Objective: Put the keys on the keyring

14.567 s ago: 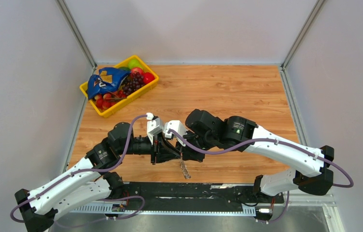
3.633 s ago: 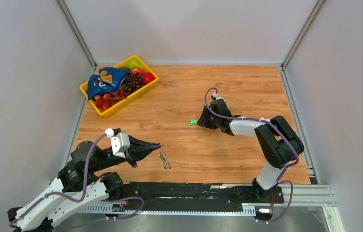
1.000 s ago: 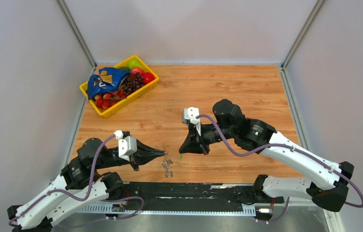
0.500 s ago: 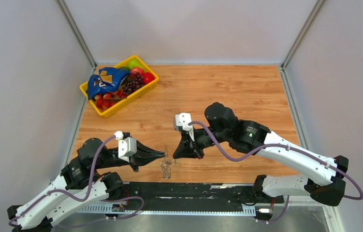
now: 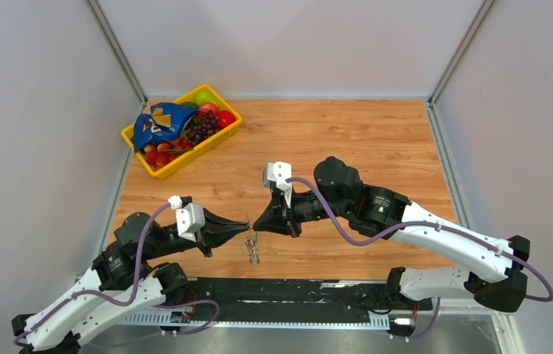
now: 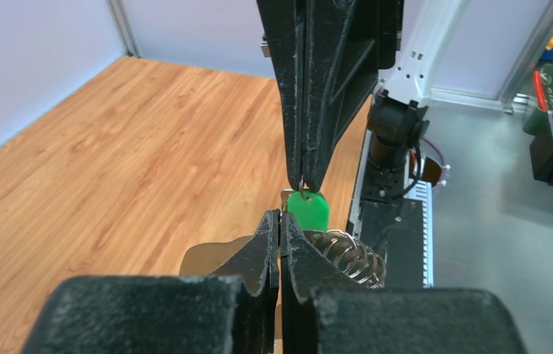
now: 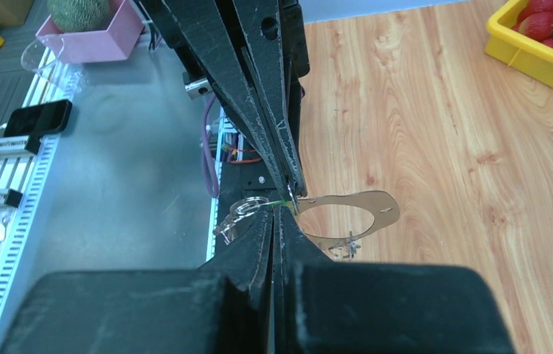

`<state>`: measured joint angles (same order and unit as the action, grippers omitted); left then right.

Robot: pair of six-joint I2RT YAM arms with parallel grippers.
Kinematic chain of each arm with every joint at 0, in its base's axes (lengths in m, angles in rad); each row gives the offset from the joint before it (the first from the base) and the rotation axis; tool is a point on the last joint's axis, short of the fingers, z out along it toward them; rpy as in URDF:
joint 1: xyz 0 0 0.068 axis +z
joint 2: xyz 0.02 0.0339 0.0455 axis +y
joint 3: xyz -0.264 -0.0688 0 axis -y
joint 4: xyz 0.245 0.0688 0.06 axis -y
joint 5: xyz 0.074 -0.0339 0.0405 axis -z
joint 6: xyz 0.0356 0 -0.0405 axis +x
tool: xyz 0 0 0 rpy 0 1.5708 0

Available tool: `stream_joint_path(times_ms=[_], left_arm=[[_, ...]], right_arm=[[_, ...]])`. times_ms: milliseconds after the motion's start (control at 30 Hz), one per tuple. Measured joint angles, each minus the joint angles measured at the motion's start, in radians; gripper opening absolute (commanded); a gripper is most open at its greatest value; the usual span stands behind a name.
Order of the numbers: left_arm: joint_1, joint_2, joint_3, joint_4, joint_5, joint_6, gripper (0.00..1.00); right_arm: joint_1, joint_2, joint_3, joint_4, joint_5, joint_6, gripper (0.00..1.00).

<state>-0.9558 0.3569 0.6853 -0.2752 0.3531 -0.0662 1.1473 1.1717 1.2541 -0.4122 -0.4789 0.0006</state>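
My two grippers meet tip to tip above the near middle of the table. The left gripper (image 5: 246, 224) (image 6: 279, 214) is shut on the keyring (image 5: 252, 248) (image 6: 349, 255), a string of silvery wire rings that hangs below its tips. My right gripper (image 5: 256, 226) (image 7: 276, 209) is shut on a small ring that carries a green key tag (image 6: 308, 209). The tag hangs right at the left fingertips. From the right wrist only a sliver of green shows, with the keyring (image 7: 242, 214) to the left of my jaws. No other keys can be made out.
A yellow basket (image 5: 143, 161) with fruit and a blue bag stands at the far left corner. The black base rail (image 5: 296, 289) runs along the near edge under the grippers. Grey walls close in the table on both sides and at the back.
The right gripper has swung left with the green tag until its tips touch the left gripper's. The left gripper has shifted slightly up, and the keyring still dangles from it.
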Motion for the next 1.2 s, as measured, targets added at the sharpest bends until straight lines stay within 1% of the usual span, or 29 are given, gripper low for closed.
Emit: stream_joint_path(times_ms=[433,900,1200], left_arm=[[0.0,-0.047,-0.016,0.034,-0.102,-0.012,0.0],[0.0,-0.058,-0.023,0.034,-0.11,-0.012,0.0],[0.0,-0.07,-0.026,0.034,-0.121,-0.011,0.0]], right_arm=[[0.003,0.016,0.0,0.064,0.078,0.067,0.0],[0.003,0.031,0.0,0.117,0.113,0.104,0.0],[0.003,0.035,0.0,0.119,0.122,0.111,0.0]])
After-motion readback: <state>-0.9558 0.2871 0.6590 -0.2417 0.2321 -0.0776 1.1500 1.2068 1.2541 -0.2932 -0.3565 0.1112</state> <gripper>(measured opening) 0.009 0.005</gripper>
